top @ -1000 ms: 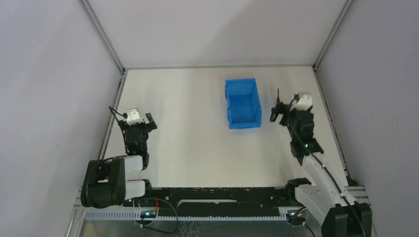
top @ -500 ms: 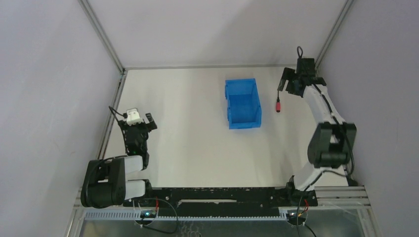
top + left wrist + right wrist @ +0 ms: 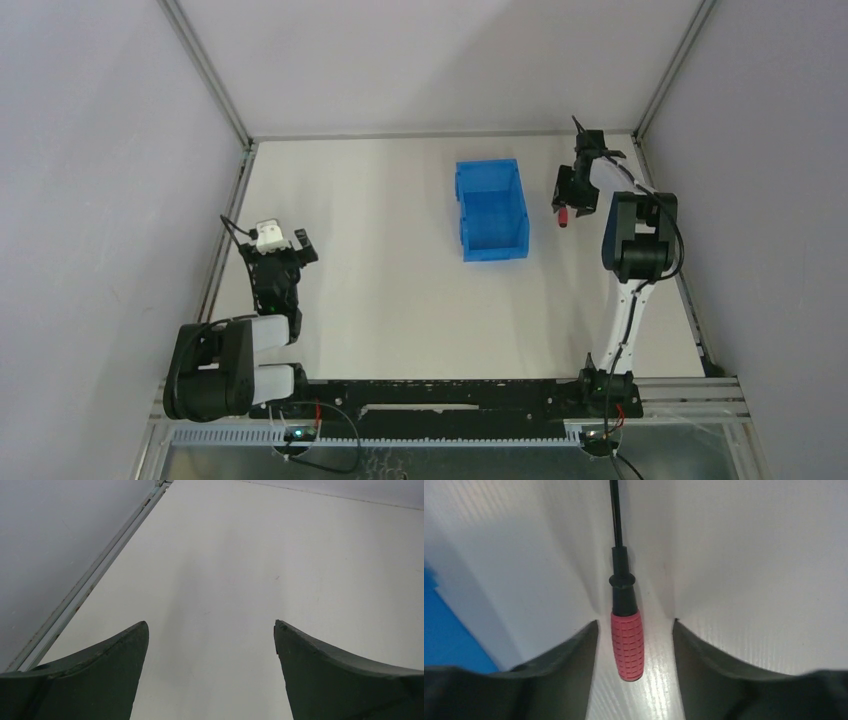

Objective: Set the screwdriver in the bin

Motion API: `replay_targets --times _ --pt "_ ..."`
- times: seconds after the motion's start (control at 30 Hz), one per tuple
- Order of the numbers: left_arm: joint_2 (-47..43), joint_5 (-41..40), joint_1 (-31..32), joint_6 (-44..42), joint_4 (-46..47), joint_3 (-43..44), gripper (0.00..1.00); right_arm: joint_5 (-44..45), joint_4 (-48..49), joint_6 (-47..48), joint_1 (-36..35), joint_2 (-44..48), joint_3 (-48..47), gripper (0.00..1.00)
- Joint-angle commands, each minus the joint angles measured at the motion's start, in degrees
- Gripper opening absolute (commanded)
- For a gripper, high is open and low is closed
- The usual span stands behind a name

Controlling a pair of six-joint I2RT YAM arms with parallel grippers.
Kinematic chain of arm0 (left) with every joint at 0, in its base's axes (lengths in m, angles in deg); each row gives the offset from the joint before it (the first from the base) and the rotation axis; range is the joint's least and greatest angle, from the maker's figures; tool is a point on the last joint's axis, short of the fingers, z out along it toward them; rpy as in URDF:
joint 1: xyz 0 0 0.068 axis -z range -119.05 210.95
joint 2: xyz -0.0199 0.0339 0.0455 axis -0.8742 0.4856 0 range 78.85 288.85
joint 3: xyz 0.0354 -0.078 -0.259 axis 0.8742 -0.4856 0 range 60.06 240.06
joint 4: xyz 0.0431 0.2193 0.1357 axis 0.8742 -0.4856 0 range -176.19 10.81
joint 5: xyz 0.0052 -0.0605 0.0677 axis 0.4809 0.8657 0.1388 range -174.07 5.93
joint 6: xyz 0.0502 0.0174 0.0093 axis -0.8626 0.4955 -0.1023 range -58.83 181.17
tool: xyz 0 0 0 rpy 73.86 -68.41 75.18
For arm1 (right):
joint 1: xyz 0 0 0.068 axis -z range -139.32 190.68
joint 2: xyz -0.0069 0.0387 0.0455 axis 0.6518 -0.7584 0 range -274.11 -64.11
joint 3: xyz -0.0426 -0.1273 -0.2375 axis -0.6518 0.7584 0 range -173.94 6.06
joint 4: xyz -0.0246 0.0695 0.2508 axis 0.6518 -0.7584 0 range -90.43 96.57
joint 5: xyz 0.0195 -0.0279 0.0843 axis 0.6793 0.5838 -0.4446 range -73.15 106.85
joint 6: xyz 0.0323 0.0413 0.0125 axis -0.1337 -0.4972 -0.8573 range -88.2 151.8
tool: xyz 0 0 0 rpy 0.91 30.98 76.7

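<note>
Your right gripper (image 3: 635, 622) has its jaws spread, one on each side of the screwdriver (image 3: 626, 645), with a slim gap left between each dark, curved jaw and the handle. The screwdriver lies flat on the white tabletop (image 3: 380, 260), which shows a fine ribbed grain up close. Its handle is a short red cylinder with a moulded grid pattern and a rounded end pointing toward the wrist. Beyond it come a black collar with a small flange, then a thin dark shaft running away out of the wrist view.

From above, the screwdriver sits just right of the bin (image 3: 462, 210), apart from it. The bin is a bright blue rectangular plastic box with tall walls.

Your left gripper (image 3: 210, 627) is well away on the left, jaws spread wide above the smooth tabletop, near a metal rail (image 3: 85, 590).
</note>
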Motion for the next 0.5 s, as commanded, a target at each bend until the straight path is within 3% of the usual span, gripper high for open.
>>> replay_targets --times 0.0,0.03,0.23,0.47 --pt "-0.5 -0.2 0.1 -1.2 1.7 1.9 1.00 2.7 -1.7 0.1 -0.7 -1.3 -1.4 0.57" --pt "-0.4 -0.1 0.2 -1.2 1.7 1.9 1.00 3.4 -1.8 0.0 -0.8 -1.2 -0.8 0.46" --pt "-0.5 -0.2 0.2 -1.2 1.7 1.9 1.00 4.5 -3.5 -0.2 -0.7 2.9 -1.5 0.04" --pt "-0.5 -0.2 0.2 -1.2 1.7 1.9 1.00 6.1 -9.5 0.0 -0.9 16.4 -2.1 0.01"
